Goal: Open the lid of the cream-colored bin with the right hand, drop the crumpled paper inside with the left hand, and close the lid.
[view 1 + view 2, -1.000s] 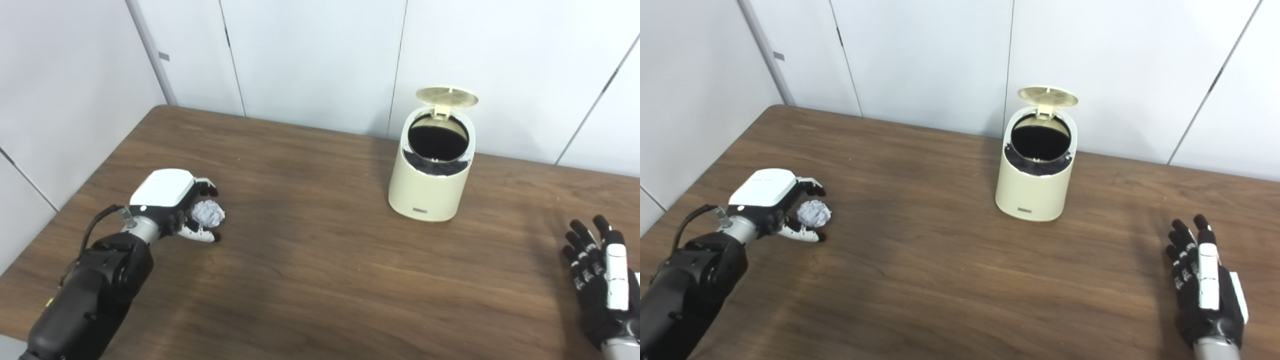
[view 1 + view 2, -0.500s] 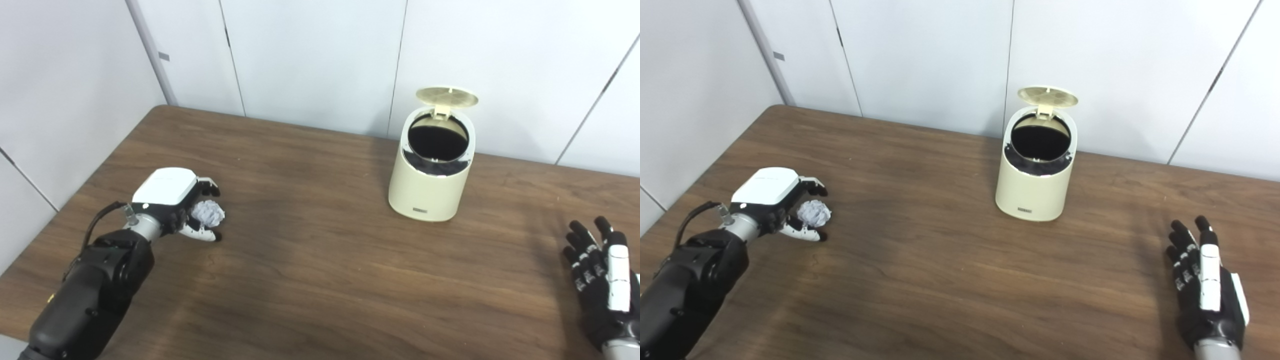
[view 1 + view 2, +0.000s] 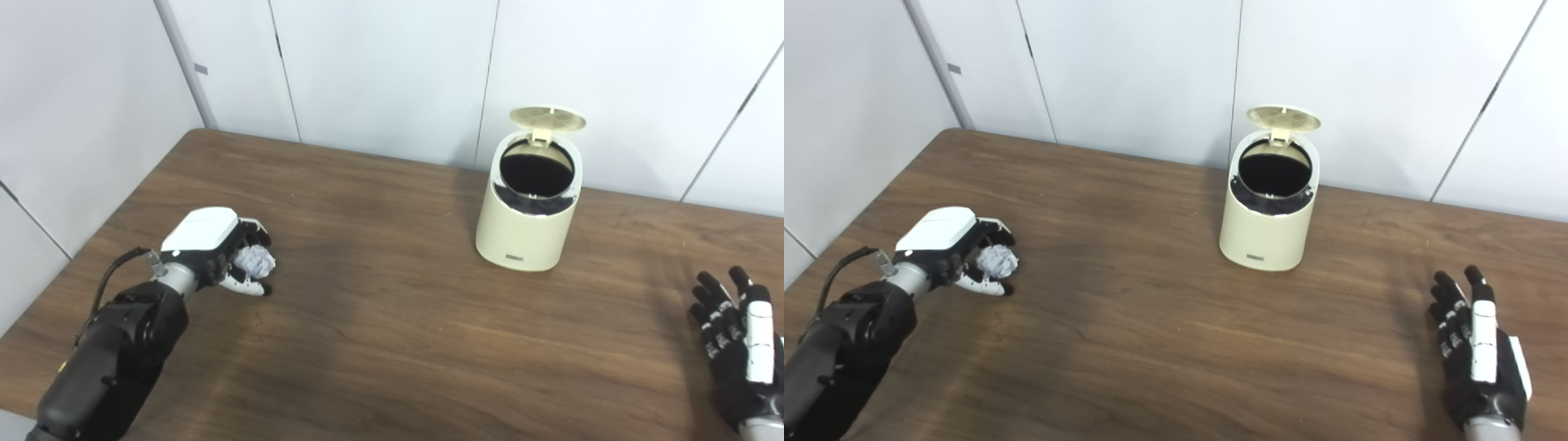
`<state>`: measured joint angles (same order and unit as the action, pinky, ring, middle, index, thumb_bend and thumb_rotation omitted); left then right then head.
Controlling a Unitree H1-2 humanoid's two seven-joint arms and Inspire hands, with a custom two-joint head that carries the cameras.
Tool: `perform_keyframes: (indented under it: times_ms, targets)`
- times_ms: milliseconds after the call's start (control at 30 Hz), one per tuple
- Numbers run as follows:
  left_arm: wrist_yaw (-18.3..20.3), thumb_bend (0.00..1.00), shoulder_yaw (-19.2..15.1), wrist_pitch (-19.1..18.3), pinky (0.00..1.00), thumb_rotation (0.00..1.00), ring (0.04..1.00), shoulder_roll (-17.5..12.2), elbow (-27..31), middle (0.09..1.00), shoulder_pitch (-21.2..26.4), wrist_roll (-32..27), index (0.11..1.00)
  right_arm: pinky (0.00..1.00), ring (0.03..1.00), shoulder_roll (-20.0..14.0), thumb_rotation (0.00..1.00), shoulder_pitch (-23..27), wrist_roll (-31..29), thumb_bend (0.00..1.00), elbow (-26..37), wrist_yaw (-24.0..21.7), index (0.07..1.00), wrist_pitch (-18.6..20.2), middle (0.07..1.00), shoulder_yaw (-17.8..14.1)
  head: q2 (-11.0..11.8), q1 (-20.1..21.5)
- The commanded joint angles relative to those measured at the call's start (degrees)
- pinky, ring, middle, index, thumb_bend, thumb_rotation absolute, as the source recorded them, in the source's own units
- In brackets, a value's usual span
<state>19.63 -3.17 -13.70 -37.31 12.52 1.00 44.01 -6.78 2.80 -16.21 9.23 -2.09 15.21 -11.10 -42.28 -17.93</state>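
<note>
I had the left hand (image 3: 211, 254) low on the table (image 3: 392, 331) at my left, its fingers curled partway round the crumpled paper (image 3: 253, 261), thumb under and fingers over. Whether the ball was truly pinched or only cupped I could not tell; it looked to be resting on the wood. The cream-colored bin (image 3: 528, 211) stood well apart, toward the far right of the table, its lid (image 3: 547, 119) already tipped up and back so the dark mouth faced me.

To do the pick well, I judged the fingers had to close until the paper gave a little — it is light and springy, and a loose cage would let it roll out on the lift. I meant to raise it straight up first, then carry it across high enough to clear the bin's rim, and let go only once it was squarely over the opening, not at the near edge.

The right hand (image 3: 1479, 352) lay idle at the near right, fingers spread and straight, holding nothing — its turn would come with the lid.

Counted: one bin, one lid, one paper ball, two hands.
</note>
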Motion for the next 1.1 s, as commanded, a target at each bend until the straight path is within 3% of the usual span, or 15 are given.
perform_keyframes:
  times_ms: [0, 67, 133, 367, 767, 1067]
  targets:
    - [-3.0, 0.54, -1.2, 0.3, 0.56, 0.04, 0.621, -0.2, -0.4, 0.651, 1.4, -0.8, 0.510, 0.97, 0.925, 0.0, 0.84, 0.8, -0.8, 0.49, 1.7, 0.1, 0.974, -0.7, 0.897, -0.6, 0.0, -0.1]
    - [-4.9, 0.51, -1.7, 1.3, 0.45, 0.01, 0.436, 0.4, -1.6, 0.527, 1.3, -2.1, 0.507, 0.93, 0.910, 0.1, 0.84, 0.8, -0.9, 0.48, 1.6, 0.1, 0.972, -0.9, 0.892, -0.7, 0.0, -0.1]
    - [-5.6, 0.50, -2.2, 1.6, 0.40, 0.00, 0.389, 0.8, -2.2, 0.480, 1.3, -3.3, 0.533, 0.91, 0.900, 0.3, 0.84, 0.8, -1.4, 0.47, 1.6, 0.0, 0.970, -1.1, 0.891, -0.9, -0.1, 0.0]
    - [-6.0, 0.50, -1.5, 1.4, 0.39, 0.00, 0.371, 0.7, -2.2, 0.467, 1.2, -3.0, 0.513, 0.87, 0.885, 0.6, 0.82, 0.8, -3.3, 0.47, 1.5, -0.5, 0.974, -1.3, 0.892, -1.6, -0.2, 0.0]
    - [-5.3, 0.50, -0.9, 1.6, 0.47, 0.00, 0.436, 0.0, -1.4, 0.523, 1.0, -2.9, 0.469, 0.87, 0.888, 0.1, 0.86, 0.6, -3.1, 0.46, 1.1, -1.1, 0.977, -2.1, 0.890, -1.3, 0.0, 0.3]
    - [-5.3, 0.50, -0.9, 1.4, 0.41, 0.00, 0.393, 0.2, 0.9, 0.491, 0.7, -2.8, 0.496, 0.86, 0.887, 0.3, 0.88, 0.6, -3.2, 0.45, 1.4, -1.1, 0.979, -1.9, 0.890, -1.2, 0.1, 0.6]
